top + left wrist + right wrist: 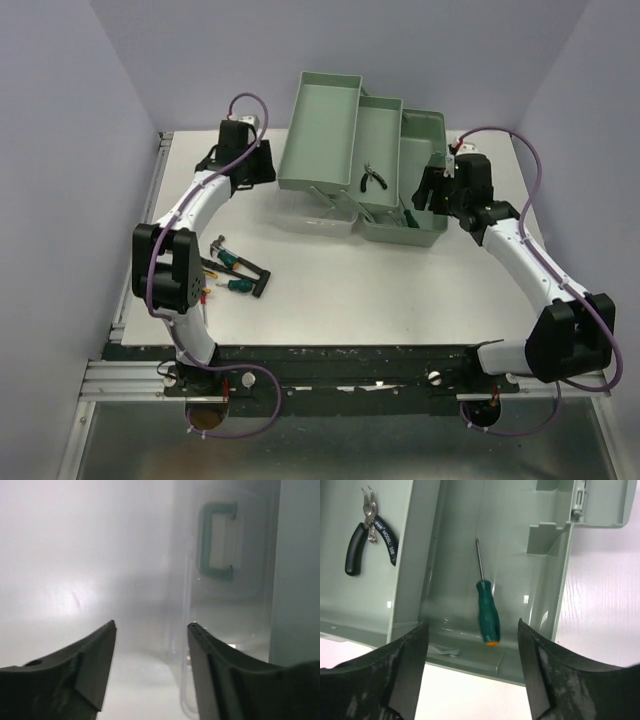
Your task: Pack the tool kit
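The sage-green toolbox [320,130] stands open at the back, trays fanned out. Its translucent lid [312,216] lies in front, and its green handle [217,540] shows in the left wrist view. Black-handled pliers [374,180] lie in the middle tray. A green screwdriver [407,215] lies in the bottom compartment. A small hammer [221,246] and green-handled screwdrivers [236,286] lie on the table at the left. I cannot pick out yellow-handled pliers. My left gripper [262,165] is open and empty beside the lid [151,625]. My right gripper [432,190] is open above the screwdriver [487,612].
The white table [350,290] has a metal rail along its left edge [140,240]. Lilac walls close in the back and sides. In the right wrist view the pliers [370,535] lie left of a tray wall [407,560]. The toolbox's right end wall [555,580] stands near my right finger.
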Action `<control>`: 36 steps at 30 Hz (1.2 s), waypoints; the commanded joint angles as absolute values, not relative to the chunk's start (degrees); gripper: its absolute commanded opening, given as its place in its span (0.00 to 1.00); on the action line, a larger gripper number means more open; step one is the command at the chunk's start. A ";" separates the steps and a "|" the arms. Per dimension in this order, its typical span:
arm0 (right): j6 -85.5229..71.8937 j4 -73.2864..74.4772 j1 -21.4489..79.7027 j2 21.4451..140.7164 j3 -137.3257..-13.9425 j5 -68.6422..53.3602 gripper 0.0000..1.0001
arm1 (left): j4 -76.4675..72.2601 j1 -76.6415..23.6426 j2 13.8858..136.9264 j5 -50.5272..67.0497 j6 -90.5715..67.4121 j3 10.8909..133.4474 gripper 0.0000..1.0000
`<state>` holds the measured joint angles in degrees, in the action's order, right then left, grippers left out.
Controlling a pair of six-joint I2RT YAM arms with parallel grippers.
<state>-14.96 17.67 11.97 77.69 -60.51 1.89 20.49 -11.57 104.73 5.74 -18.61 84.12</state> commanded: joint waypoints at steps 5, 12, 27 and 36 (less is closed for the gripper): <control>-9.77 15.48 11.95 70.41 -59.25 -7.27 0.83 | 21.87 -8.26 88.44 2.64 -13.28 85.96 0.90; 3.42 6.43 30.02 62.58 -51.42 -12.75 0.85 | 26.63 -1.77 74.12 2.81 -10.73 75.78 0.99; 3.86 -14.17 60.29 103.86 -69.93 -30.84 0.69 | 18.73 1.41 60.56 -0.10 -10.10 56.25 0.99; 16.15 -4.76 62.84 118.02 -84.00 -24.27 0.67 | 18.02 1.41 60.12 6.94 -12.92 55.46 0.99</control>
